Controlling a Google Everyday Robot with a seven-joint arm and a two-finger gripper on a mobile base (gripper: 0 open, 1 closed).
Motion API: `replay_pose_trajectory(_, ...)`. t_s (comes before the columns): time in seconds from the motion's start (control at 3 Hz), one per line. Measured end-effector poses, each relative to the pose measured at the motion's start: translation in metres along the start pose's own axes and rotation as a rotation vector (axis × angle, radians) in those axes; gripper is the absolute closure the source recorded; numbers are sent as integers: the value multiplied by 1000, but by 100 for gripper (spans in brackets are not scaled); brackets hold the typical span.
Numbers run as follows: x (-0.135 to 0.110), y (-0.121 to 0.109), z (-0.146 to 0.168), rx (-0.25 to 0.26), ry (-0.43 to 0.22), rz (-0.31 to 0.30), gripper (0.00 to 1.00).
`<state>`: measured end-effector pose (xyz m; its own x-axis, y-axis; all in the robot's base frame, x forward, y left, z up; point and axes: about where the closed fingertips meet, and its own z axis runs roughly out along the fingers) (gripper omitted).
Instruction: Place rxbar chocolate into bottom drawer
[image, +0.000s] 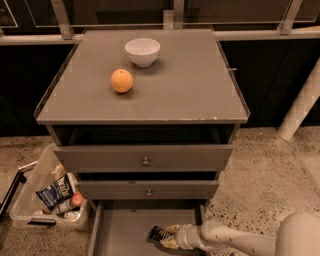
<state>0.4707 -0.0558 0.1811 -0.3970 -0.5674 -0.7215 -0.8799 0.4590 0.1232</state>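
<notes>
The bottom drawer (120, 232) is pulled open at the foot of the grey cabinet, showing a flat grey floor. My gripper (167, 236) reaches into it from the right on a pale arm and is shut on the rxbar chocolate (159, 233), a small black bar with white lettering. The bar sits low over the drawer floor, right of centre. I cannot tell whether it touches the floor.
Two closed drawers with round knobs (145, 161) sit above. An orange (122, 80) and a white bowl (142, 51) stand on the cabinet top. A clear bin (30, 200) with a blue-and-white snack packet (54, 191) sits on the floor at left. A white post (301, 102) stands right.
</notes>
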Motion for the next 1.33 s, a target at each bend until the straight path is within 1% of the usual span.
replay_pose_trajectory(0.33,2,5,14,-28,-23,-2,100)
replay_pose_trajectory(0.67,15,-1,25,-20,6,18,100)
replay_pose_trajectory(1.0,16,-1,25,-19,7,17,82)
replay_pose_trajectory(1.33,16,-1,25,-20,7,17,58)
